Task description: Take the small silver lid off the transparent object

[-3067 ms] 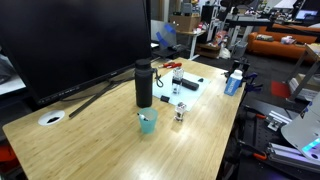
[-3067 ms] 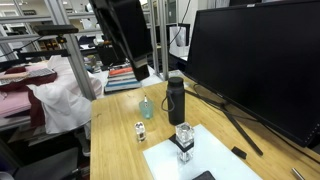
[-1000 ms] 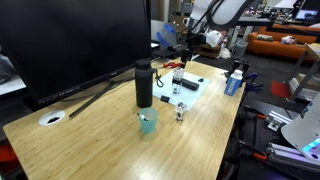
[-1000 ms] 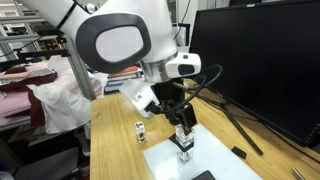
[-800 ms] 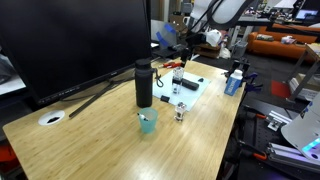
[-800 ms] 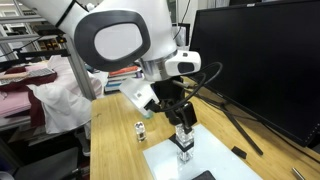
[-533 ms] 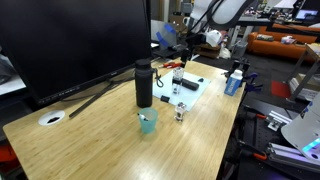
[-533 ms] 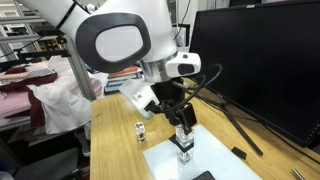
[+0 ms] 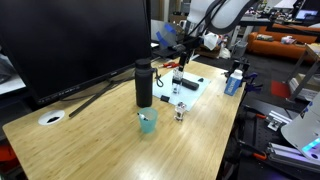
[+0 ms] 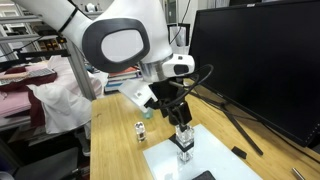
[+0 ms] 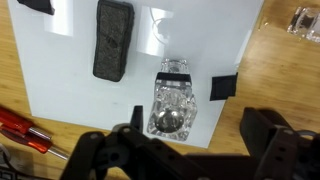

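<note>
Overhead, the gripper is hovering with its jaws spread wide above the slim clear transparent container.
The small round silver metal lid is sitting on that container's top, with both fingers standing apart from it. The container is standing upright on a white rectangular mat on the wooden table, near a black oblong pad. Farther off, a tall black bottle is standing.
</note>
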Tool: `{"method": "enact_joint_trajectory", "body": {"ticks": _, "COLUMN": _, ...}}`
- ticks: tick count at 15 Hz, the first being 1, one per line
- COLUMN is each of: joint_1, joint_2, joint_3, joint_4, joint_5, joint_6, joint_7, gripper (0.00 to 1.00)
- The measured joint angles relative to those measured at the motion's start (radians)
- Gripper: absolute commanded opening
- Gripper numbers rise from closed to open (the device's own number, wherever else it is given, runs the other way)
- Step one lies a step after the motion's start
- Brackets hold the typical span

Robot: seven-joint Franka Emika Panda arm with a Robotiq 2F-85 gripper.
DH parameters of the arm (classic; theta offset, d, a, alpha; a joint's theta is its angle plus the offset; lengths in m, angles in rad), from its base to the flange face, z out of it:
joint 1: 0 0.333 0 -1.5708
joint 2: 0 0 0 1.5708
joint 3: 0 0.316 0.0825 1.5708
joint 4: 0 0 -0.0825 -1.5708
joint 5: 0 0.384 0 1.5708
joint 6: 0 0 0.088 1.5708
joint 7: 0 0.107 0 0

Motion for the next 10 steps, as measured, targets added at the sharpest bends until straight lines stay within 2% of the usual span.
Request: {"method": "enact_joint_trajectory", "body": {"ticks": 10, "joint_1": -0.001, "joint_2": 0.056, "joint_3": -0.001, "joint_4": 0.056, "joint_5": -0.003, "joint_6": -0.042, "joint_7": 0.021, "gripper": 1.0}}
